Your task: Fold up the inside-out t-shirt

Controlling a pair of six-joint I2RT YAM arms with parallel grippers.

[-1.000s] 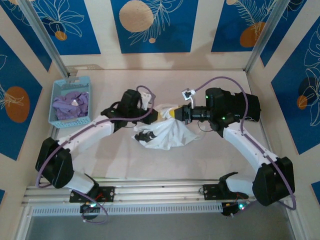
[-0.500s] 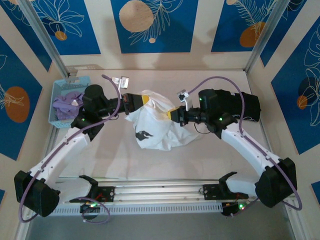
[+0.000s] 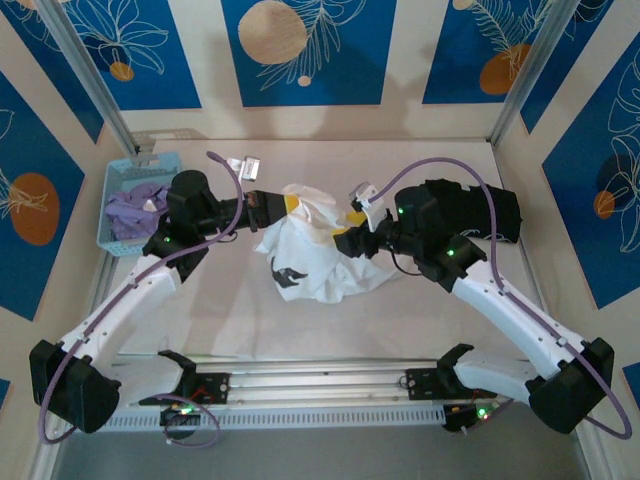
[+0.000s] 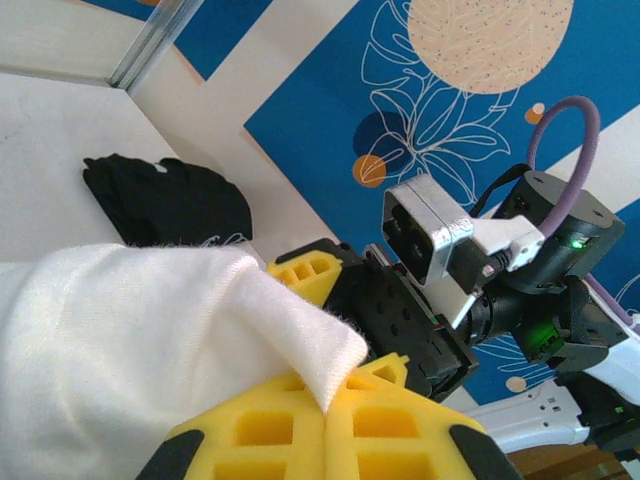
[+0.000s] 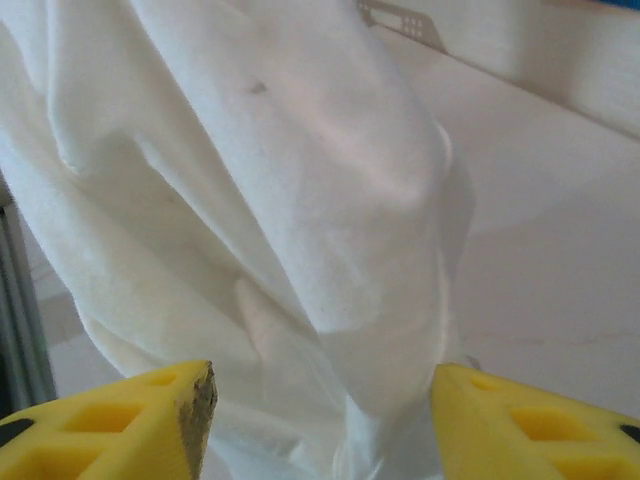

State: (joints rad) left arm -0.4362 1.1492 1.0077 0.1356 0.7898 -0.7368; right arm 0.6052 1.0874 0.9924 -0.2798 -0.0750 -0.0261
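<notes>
One light-blue plastic basket (image 3: pixel 145 160) sits at the upper left of the overhead frame, with a crumpled lavender-purple garment (image 3: pixel 140 212) inside it. Just right of it, the left gripper (image 3: pixel 288 203) has its yellow jaws pressed together on a folded edge of the large white cotton t-shirt (image 3: pixel 320 265). Its wrist view shows that edge pinched right at the fingertips (image 4: pixel 325 405). The shirt hangs from that pinch in a bunched heap at the frame's centre, its lower part resting on the table and its small dark print (image 3: pixel 287 272) facing up. To the right, the right gripper (image 3: pixel 350 228) stands with its jaws well apart. Draped cloth (image 5: pixel 260 200) lies ahead of them, but nothing is clamped. A black garment (image 3: pixel 500 215) lies at the far right. The shirt looks light, limp and apt to sag or slip, so I judge a firm pinch on a hem or shoulder seam to be the best hold for spreading it.
</notes>
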